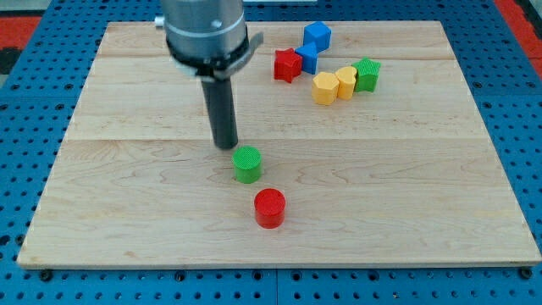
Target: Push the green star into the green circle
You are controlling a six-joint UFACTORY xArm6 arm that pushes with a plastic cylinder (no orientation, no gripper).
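my tip (225,147) has no jaws and grasps nothing; it sits just up-left of the green circle (247,163). the green star (367,74) waits well apart at the view's upper right, beside the yellow heart (345,82). the approach isn't begun: i must travel behind the star.

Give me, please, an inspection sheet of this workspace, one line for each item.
Surface: wooden board, flat.
Job's things: green circle near the middle; green star at the view's upper right, touching the yellow heart.
Clutter: red circle, red star, two blue blocks, yellow block.
Grippers: none; my tip is just up-left of the green circle.
Cables: nothing seen.
Surroundings: blue perforated base.
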